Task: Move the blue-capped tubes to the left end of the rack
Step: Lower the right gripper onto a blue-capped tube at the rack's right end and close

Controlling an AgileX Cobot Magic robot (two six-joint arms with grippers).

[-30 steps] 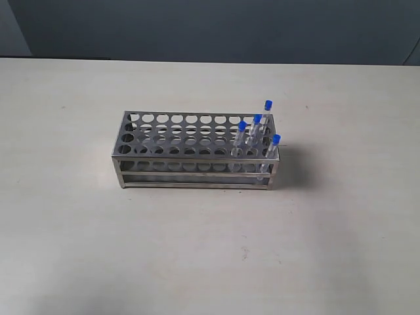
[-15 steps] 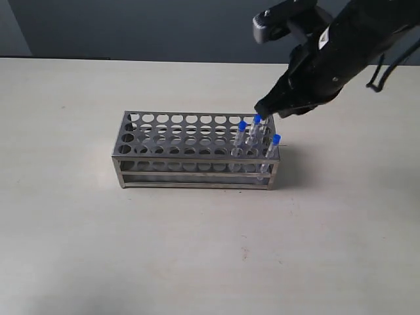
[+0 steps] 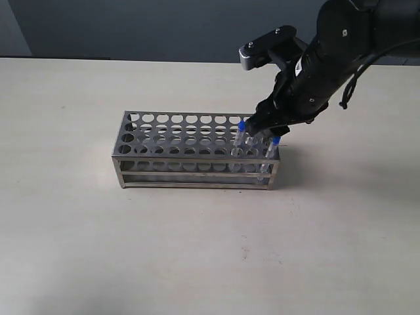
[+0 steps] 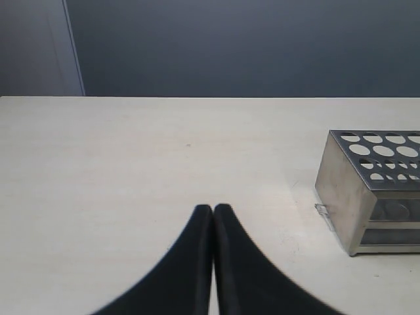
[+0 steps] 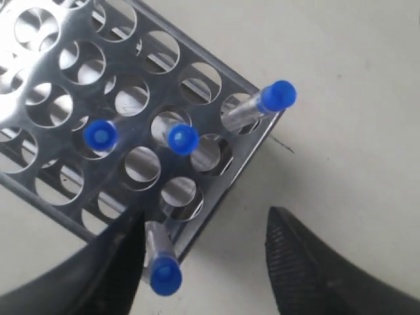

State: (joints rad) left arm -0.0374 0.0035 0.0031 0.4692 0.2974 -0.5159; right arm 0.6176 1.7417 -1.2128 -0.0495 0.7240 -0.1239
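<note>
The silver rack [image 3: 184, 141] stands mid-table, its left end also showing in the left wrist view [image 4: 371, 197]. Blue-capped tubes stand at its right end; two caps [image 3: 241, 124] [image 3: 275, 140] show in the exterior view, the others are hidden behind my right gripper [image 3: 264, 133]. The right wrist view shows all the caps [image 5: 100, 134] [image 5: 182, 139] [image 5: 279, 96] [image 5: 165, 274]. My right gripper [image 5: 205, 220] is open over the rack's corner, the nearest tube just inside one finger [image 5: 115, 259]. My left gripper [image 4: 213, 210] is shut and empty, well away from the rack.
The rack's other holes hold nothing. The pale table [image 3: 197, 249] spreads around the rack on all sides. A dark wall runs behind the table's far edge [image 3: 131, 59]. The black right arm [image 3: 328, 59] reaches in from the upper right.
Two seconds ago no arm was in view. The right arm came in from the upper right and has dropped lower over the rack's right end, now covering two caps.
</note>
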